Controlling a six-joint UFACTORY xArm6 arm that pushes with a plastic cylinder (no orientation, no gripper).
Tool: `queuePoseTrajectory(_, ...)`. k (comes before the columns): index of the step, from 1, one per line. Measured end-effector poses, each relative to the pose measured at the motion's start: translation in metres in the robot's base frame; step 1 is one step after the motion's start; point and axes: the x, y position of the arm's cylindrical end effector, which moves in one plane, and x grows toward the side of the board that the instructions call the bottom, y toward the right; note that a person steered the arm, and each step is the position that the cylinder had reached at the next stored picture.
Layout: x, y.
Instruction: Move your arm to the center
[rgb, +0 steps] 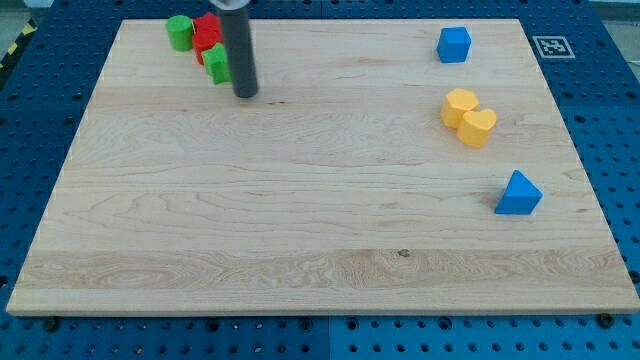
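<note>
Tip (245, 95) | dark rod end on wooden board (300, 220) | beside green block (217, 64)

Board: I see a pale wooden board (320, 200) filling most of the view, lying on a blue pegboard table (610, 150).
Top-left cluster: I see a green cylinder (180, 31), two red blocks (207, 32) of unclear shape and a green block (217, 64), packed close together near the board's top-left corner.
Blue cube: (453, 44), I find it alone near the top right.
Yellow pair: a yellow block (459, 105) touching a yellow heart-shaped block (478, 127), at the view's right.
Blue triangle: (517, 193), below the yellow pair, near the right edge.
Marker: a black-and-white tag (549, 45) sits just beyond the board's top-right corner.
</note>
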Motion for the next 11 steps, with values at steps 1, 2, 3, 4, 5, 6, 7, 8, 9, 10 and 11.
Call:
queuePoseTrajectory(1, -0.014, -0.035)
queuePoseTrajectory(2, -0.026, -0.041)
queuePoseTrajectory(3, -0.038, -0.055)
queuePoseTrajectory(4, -0.04, -0.08)
queuePoseTrajectory(5, -0.04, -0.109)
queuePoseTrajectory(6, 0.005, -0.086)
queuePoseTrajectory(7, 0.054, 0.002)
queuePoseTrajectory(8, 0.08, 0.09)
queuePoseTrajectory(9, 0.084, 0.103)
queuePoseTrajectory(10, 0.084, 0.103)
queuePoseTrajectory(11, 0.067, 0.109)
